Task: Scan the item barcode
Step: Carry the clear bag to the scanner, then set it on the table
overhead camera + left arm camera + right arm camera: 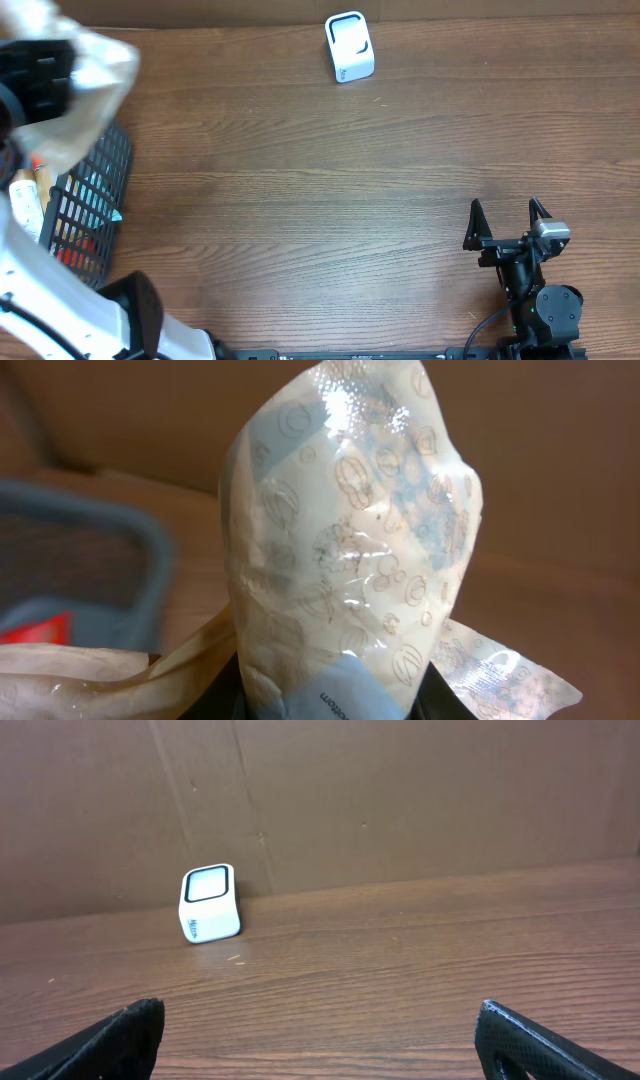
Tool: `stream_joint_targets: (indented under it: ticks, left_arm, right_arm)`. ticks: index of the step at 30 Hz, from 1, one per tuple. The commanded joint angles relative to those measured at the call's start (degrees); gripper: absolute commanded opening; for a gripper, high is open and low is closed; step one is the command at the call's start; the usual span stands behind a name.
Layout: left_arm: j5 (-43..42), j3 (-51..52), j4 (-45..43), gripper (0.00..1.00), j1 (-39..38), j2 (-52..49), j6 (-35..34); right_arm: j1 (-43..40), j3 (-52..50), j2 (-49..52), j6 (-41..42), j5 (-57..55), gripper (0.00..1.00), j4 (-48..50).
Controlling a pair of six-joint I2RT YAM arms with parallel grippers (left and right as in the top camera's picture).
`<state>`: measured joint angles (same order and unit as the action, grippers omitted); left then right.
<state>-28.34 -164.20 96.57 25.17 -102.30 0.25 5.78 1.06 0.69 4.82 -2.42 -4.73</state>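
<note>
Slackness in the packet [350,540] is what worries me from where I stand: it is a soft, glossy bag, pale with a blue printed pattern. The left gripper [45,80] has it pinched at one end only, jaws drawn in tight on the plastic, so the rest stands up loose and crumpled. It hangs in the air at the far left, over the black mesh basket [95,200], well apart from the small white scanner [349,46] that sits at the far edge of the table [300,200], about the middle. I can see no barcode on the faces turned toward either camera, and the film throws back a lot of glare. Carried across like this, the bag could flop or twist and present the wrong side, or a shiny crease could lie over the code, so the reader gets nothing. A grip on thin plastic might also slide and let it fall. The right gripper [505,215] rests near right, fingers spread wide, holding nothing.
</note>
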Motion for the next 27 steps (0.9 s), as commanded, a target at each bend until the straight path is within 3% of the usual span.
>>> stream_joint_targets:
  ticks: [1, 10, 17, 23, 25, 27]
  left_arm:
    - [4.26, 4.39, 0.22, 0.08, -10.82, -1.51, 2.43]
    - [13.99, 33.4, -4.79, 0.09, -34.45, -3.87, 2.36]
    - [13.9, 55.67, -18.38, 0.09, -43.28, -10.38, -2.23]
    - [13.92, 65.26, -25.94, 0.09, -47.78, -16.9, -5.53]
    - [13.92, 66.14, -26.82, 0.15, -48.81, -18.93, -5.62]
    - [13.9, 66.16, -27.1, 0.4, -49.37, -20.28, -5.62]
  right_arm:
    - [0.37, -0.59, -0.52, -0.2, -0.5, 1.0, 0.28]
    - [0.37, -0.59, -0.52, -0.2, -0.5, 1.0, 0.28]
    - [0.37, -0.59, -0.52, -0.2, -0.5, 1.0, 0.28]
    - [0.37, -0.59, -0.52, -0.2, -0.5, 1.0, 0.28]
    - [0.37, -0.59, -0.52, -0.2, -0.5, 1.0, 0.28]
    - [0.37, -0.59, -0.52, -0.2, -0.5, 1.0, 0.28]
